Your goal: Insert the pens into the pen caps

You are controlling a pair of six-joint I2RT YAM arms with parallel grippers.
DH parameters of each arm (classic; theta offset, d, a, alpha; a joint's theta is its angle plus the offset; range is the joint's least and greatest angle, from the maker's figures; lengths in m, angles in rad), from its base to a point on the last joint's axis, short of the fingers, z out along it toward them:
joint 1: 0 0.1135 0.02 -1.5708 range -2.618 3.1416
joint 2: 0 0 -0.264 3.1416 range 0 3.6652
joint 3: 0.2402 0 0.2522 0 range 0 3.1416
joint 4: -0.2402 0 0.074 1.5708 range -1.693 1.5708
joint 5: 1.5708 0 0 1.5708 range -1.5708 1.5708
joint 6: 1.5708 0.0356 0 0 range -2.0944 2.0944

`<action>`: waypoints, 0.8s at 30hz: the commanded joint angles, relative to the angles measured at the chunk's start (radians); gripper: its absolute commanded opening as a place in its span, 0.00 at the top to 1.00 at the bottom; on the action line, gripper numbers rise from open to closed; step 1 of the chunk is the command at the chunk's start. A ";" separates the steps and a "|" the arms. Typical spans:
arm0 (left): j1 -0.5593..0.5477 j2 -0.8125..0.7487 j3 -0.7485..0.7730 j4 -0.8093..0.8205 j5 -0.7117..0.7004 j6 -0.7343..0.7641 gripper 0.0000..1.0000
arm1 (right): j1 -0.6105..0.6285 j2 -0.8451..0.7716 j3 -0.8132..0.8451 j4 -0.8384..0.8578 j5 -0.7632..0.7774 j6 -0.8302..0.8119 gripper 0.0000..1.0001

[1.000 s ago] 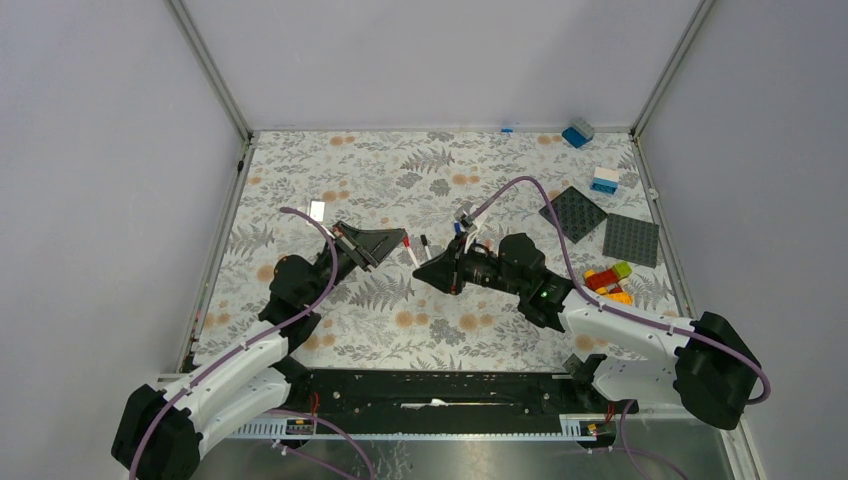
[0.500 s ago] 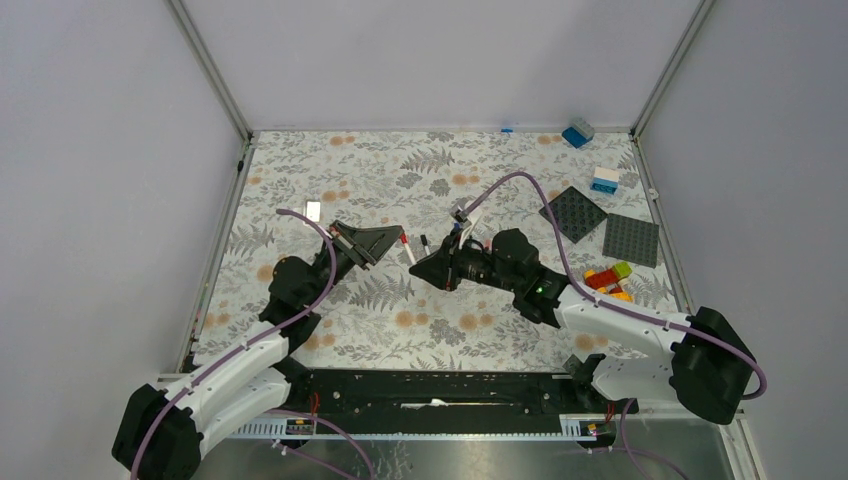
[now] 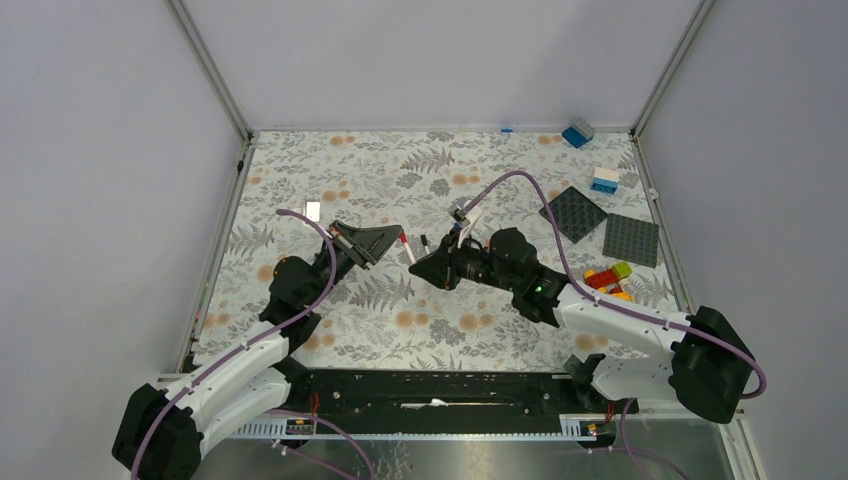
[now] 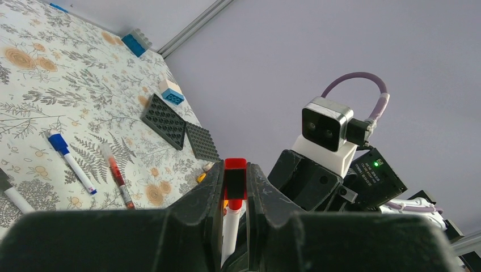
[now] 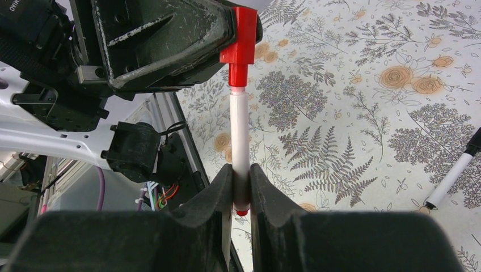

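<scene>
My left gripper [image 4: 235, 170] is shut on a red pen cap [image 4: 235, 177], which stands up between its jaws. My right gripper [image 5: 241, 175] is shut on a white pen [image 5: 239, 136] with a red tail end. The pen's front end sits in the mouth of the red cap [image 5: 241, 34], and pen and cap are in line. In the top view both grippers meet above the mat's middle, left gripper [image 3: 396, 240] facing right gripper [image 3: 418, 268]. On the mat lie a blue-ended pen [image 4: 71, 161], a red pen [image 4: 117, 177] and a black-ended pen [image 5: 454, 175].
Two dark grey baseplates [image 3: 574, 213] [image 3: 631, 240] lie at the right of the mat. Beside them is a heap of coloured bricks [image 3: 610, 280]. A blue brick [image 3: 577, 132] and a white-and-blue brick [image 3: 604, 180] sit at the far right. A small white piece [image 3: 315, 210] lies at the left.
My right arm has edged a little to the left, towards the left gripper, carrying the pen. Both grips are unchanged.
</scene>
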 commanded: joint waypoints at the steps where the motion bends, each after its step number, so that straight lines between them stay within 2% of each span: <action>1: -0.010 -0.024 0.006 0.019 0.069 -0.005 1.00 | -0.004 0.003 0.065 0.004 0.105 0.008 1.00; 12: -0.010 -0.037 0.025 -0.069 0.057 0.041 1.00 | -0.003 0.048 0.176 -0.122 0.135 0.012 1.00; 24: -0.010 -0.034 0.030 -0.124 0.043 0.033 1.00 | -0.004 0.109 0.267 -0.182 0.163 -0.016 1.00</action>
